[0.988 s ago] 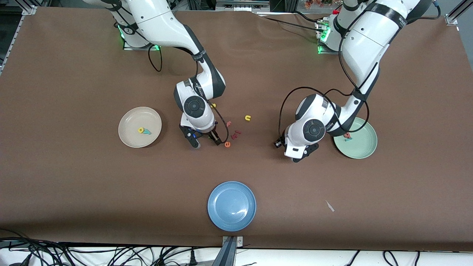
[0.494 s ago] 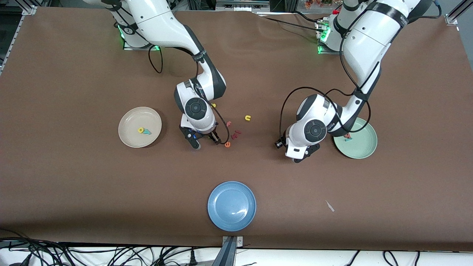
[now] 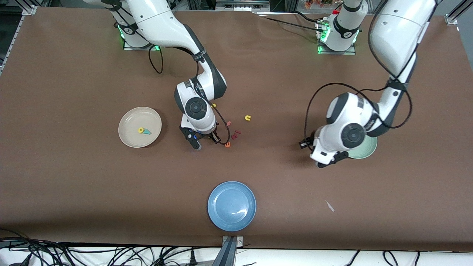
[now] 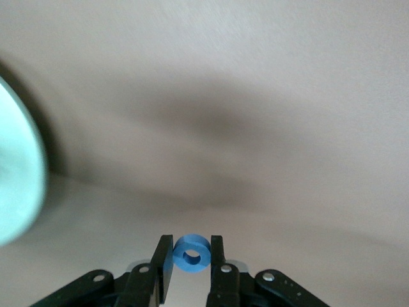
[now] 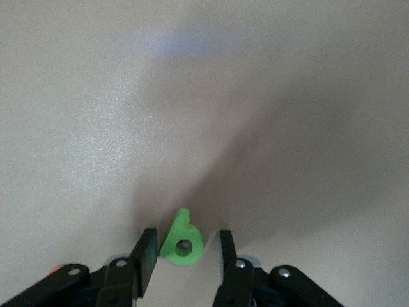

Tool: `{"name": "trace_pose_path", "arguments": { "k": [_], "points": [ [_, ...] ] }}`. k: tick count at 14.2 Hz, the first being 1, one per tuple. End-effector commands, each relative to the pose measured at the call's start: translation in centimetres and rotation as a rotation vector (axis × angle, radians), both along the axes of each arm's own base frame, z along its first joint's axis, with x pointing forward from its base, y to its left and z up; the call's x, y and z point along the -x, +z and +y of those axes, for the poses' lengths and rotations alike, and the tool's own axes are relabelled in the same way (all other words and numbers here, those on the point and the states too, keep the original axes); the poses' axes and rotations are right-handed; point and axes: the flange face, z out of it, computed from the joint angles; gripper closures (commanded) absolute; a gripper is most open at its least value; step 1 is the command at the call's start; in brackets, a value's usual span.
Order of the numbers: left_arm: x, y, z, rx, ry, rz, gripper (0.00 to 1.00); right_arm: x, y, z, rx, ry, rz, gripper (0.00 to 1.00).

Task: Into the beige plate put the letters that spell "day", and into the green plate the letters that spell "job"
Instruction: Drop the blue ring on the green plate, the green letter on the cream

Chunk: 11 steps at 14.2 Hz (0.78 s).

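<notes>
R gripper is sitting low at the table mid-area, just beside the scatter of loose letters, w/ its fingers standing either side of the green letter – a small bright-green rounded foam piece w/ a hole and a short stem, lying on the brown table; a sliver of gap is showing on each side, so jaws are part open around it, not pinching yet. L gripper is hanging over the table right at the edge of the green plate, pale mint, mostly hidden under the arm, and is clamping the blue ring "o", a tiny thick foam ring, between both fingers. Beige plate, toward the R arm's end, is carrying the yellow letter w/ a hole and the teal "y", touching each other. Orange "e", dark red pieces and yellow "u" are lying loose nearby. Blue plate is sitting nearest the camera.
</notes>
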Motion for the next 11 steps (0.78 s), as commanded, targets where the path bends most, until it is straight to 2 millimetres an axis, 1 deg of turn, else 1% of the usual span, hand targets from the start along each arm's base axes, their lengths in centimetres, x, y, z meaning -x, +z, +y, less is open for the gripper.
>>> {"name": "trace_pose_path", "arguments": {
  "k": [1,2,3,4,5,7,8,9,10,11],
  "points": [
    [-0.4,1.0,5.7,0.068,-0.178,0.004,1.0,0.1,-1.1,0.4,0.021,0.034,0.006,0.66],
    [-0.7,1.2,7.6,0.092,-0.238,-0.007,1.0,0.1,-1.2,0.4,0.022,0.037,0.007,0.69],
    [-0.9,1.6,9.4,0.111,-0.285,-0.022,1.0,0.0,-1.2,0.3,0.024,0.04,0.005,0.74],
    [-0.9,1.9,11.3,0.123,-0.31,-0.022,1.0,0.1,-1.2,0.4,0.03,0.05,0.003,0.76],
    [-0.6,1.8,12.7,0.134,-0.324,0.006,1.0,0.0,-1.2,0.4,0.039,0.061,-0.004,0.8],
    [0.2,0.7,15.4,0.152,-0.324,0.048,1.0,0.0,-1.1,0.4,0.041,0.072,-0.007,0.87],
    [0.9,-0.1,16.2,0.161,-0.326,0.064,1.0,-0.3,-0.5,0.3,0.037,0.089,-0.01,0.91],
    [1.2,-0.9,16.8,0.166,-0.328,0.069,1.0,-1.2,0.9,0.4,0.023,0.111,-0.025,0.94],
    [1.5,-1.8,16.8,0.165,-0.326,0.058,1.0,-1.9,1.7,-0.1,0.032,0.139,-0.011,0.97],
    [1.7,-2.4,16.7,0.163,-0.325,0.043,1.0,-2.9,2.5,-1.3,0.044,0.184,0.01,0.98]
  ]
}}
